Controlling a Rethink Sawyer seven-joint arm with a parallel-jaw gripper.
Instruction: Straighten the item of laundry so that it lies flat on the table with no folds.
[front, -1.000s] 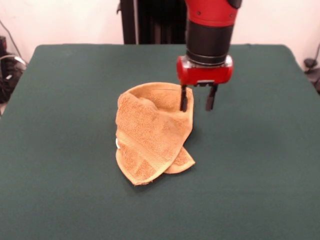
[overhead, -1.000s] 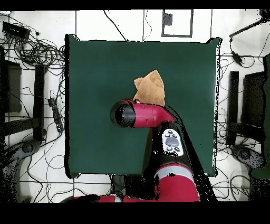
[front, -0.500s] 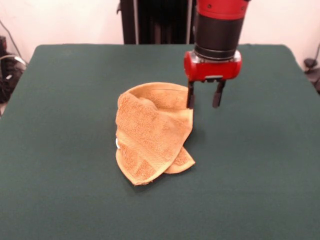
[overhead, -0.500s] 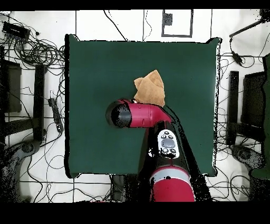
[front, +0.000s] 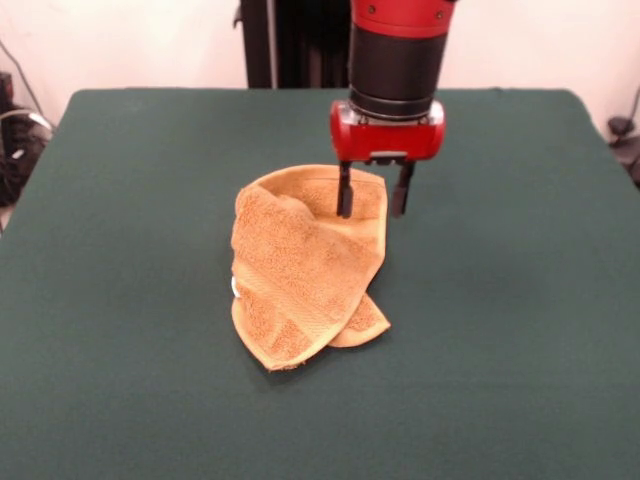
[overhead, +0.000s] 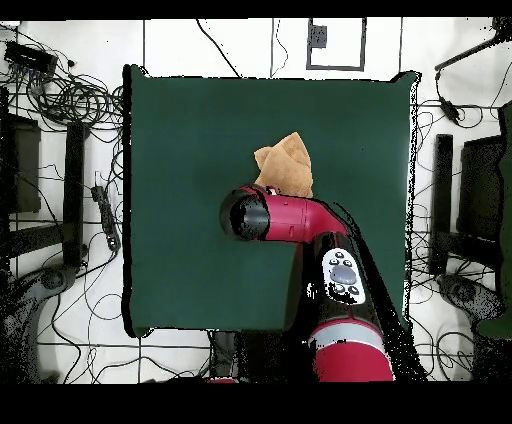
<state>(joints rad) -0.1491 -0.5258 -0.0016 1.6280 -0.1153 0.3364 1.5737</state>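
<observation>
The orange-tan towel (front: 305, 270) is being seen bunched and folded over itself near the middle of the dark green table (front: 120, 200), one layer draped diagonally across another, with a rounded fold raised at its far edge. A flat woven band is being shown along the lower hem, and a small corner is sticking out at the lower right from under the top layer. A bit of white, probably the tag, is peeking out at the towel's left edge.

The gripper (front: 373, 196) is being held over the towel's far edge, fingers pointing straight down and set apart, nothing being gripped between them. One fingertip (front: 345, 203) is being seen against the raised fold; the other is hanging just past the towel's edge, over bare cloth. Whether the fingertip is touching the towel cannot be told.

In the overhead view the towel (overhead: 285, 165) is being partly covered by the red arm (overhead: 300, 218), with the gripper hidden under it.
</observation>
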